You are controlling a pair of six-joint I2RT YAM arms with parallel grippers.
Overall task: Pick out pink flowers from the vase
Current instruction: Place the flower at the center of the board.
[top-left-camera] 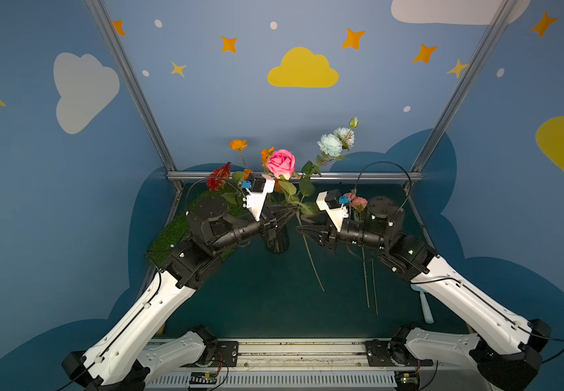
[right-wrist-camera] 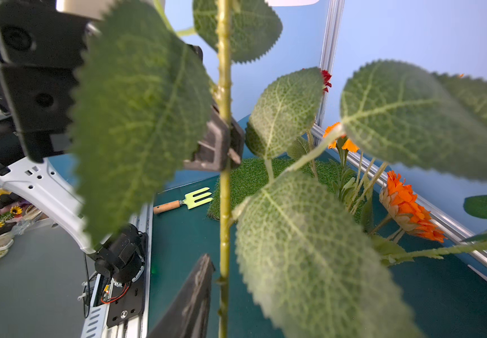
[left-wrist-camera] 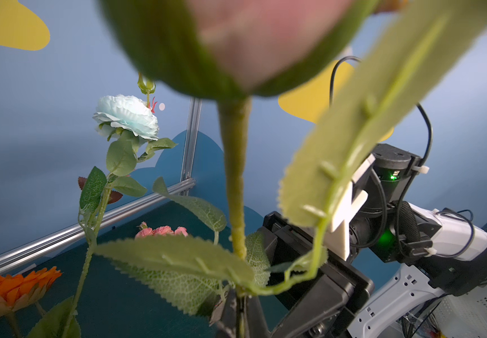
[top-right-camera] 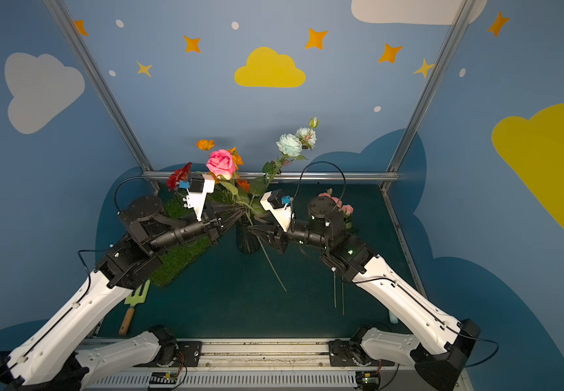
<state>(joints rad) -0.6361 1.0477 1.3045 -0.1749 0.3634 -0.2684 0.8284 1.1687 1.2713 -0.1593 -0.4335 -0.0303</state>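
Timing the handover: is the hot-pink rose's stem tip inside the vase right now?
No, in a top view the stem of the hot-pink rose slants down outside the vase, its tip over the table.

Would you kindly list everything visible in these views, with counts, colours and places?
hot-pink rose: one, hot pink, raised above the vase, held by its stem
vase: one, dark glass, table centre
orange flowers: several, orange, in the vase
red flower: one, red, in the vase, leaning left
white-bluish blooms: two plus a bud, pale blue-white, in the vase, leaning right
peach-pink blooms: a cluster, pink, lying on the table's right side
grass mat: one, green, table's left side
garden fork: one, light green with wooden handle, table's left front
table: one, dark teal
left gripper: one, black, shut on the rose stem
right gripper: one, black, at the same stem lower down; grip unclear
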